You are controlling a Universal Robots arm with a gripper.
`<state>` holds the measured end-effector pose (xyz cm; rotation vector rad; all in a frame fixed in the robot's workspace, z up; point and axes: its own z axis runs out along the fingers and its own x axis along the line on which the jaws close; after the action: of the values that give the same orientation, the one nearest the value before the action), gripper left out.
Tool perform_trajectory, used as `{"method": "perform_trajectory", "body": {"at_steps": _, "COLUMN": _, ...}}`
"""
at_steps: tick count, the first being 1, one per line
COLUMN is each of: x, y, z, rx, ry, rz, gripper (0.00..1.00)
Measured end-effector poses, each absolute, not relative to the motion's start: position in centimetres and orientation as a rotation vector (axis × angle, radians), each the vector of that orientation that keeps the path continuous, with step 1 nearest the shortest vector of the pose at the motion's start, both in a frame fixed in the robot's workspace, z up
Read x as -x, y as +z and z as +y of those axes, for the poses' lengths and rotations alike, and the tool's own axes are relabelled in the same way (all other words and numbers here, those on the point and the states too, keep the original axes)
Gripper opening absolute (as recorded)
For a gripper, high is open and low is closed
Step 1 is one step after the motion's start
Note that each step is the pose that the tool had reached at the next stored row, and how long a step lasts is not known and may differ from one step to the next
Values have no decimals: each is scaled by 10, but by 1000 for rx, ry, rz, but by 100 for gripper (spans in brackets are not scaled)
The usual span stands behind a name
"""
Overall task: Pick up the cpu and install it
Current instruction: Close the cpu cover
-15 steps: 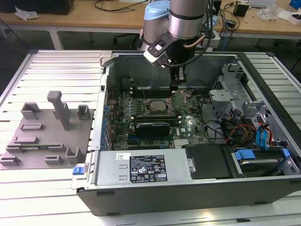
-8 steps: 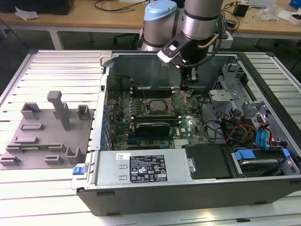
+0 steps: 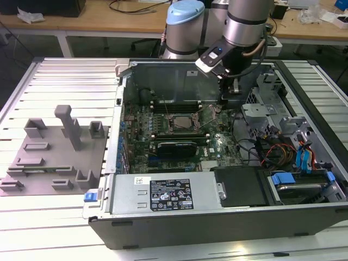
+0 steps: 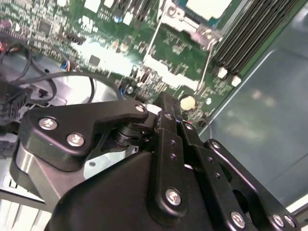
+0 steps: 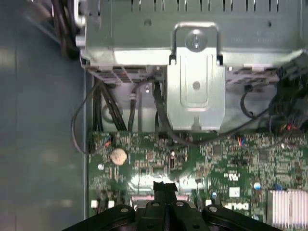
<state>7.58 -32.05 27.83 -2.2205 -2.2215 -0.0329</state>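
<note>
The cpu [image 3: 184, 123] lies flat in the socket in the middle of the green motherboard [image 3: 217, 144], inside the open computer case. Its pale top [image 4: 208, 6] shows within the metal socket frame in the second wrist view. My gripper [image 3: 225, 98] hangs low over the board, to the exterior view's right of the socket and beside the thin wire lever [image 3: 209, 113]. In both wrist views the black fingers [image 5: 165, 188] are pressed together, and nothing shows between them. The fingertips [image 4: 166, 103] hover just above the board near a round coin battery [image 4: 187, 102].
A grey plastic plate with upright blocks [image 3: 54, 157] lies on the slatted table at the exterior view's left. A black expansion card [image 3: 176, 147], the power supply [image 3: 163, 196], a metal drive cage [image 3: 261, 114] and loose cables [image 3: 272, 152] crowd the case. Its back wall [image 3: 163, 79] stands close behind.
</note>
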Motion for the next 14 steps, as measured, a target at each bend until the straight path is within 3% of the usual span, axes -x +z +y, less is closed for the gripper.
{"method": "perform_trajectory", "body": {"at_steps": 14, "x": -84, "y": 262, "z": -321, "rx": 2212, "ry": -11, "rz": -2211, "gripper": 11}}
